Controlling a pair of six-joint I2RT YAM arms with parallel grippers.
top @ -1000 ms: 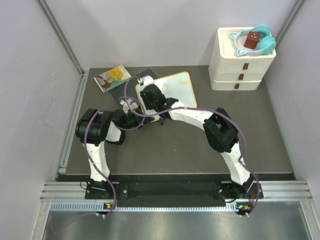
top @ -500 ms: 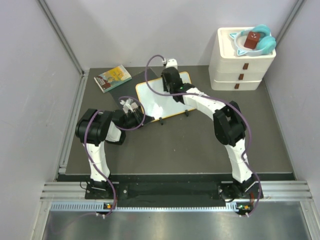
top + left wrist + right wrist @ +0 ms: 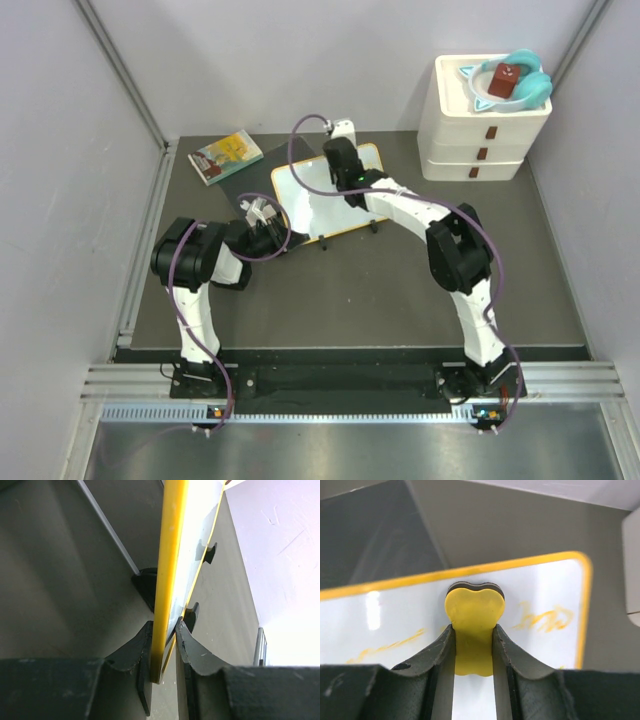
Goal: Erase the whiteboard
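Note:
The whiteboard (image 3: 305,200) with a yellow-orange frame stands on the dark table. My left gripper (image 3: 272,222) is shut on its left frame edge (image 3: 170,555), one finger on each side (image 3: 164,640). My right gripper (image 3: 342,178) is over the board's far part, shut on a yellow eraser (image 3: 474,625) whose dark pad lies against the white surface (image 3: 540,590) near the far frame. Yellow-orange scribbles show to the right (image 3: 542,619) and to the left (image 3: 385,647) of the eraser.
A small colourful book (image 3: 225,156) lies at the back left beside a dark grey mat (image 3: 262,170). A white stack of drawers (image 3: 483,130) stands at the back right with a teal item and a brown block (image 3: 510,82) on top. Grey walls enclose the table.
My right gripper has swept with the eraser from the board's near left part to its far edge and is moving now. The left gripper keeps its hold.

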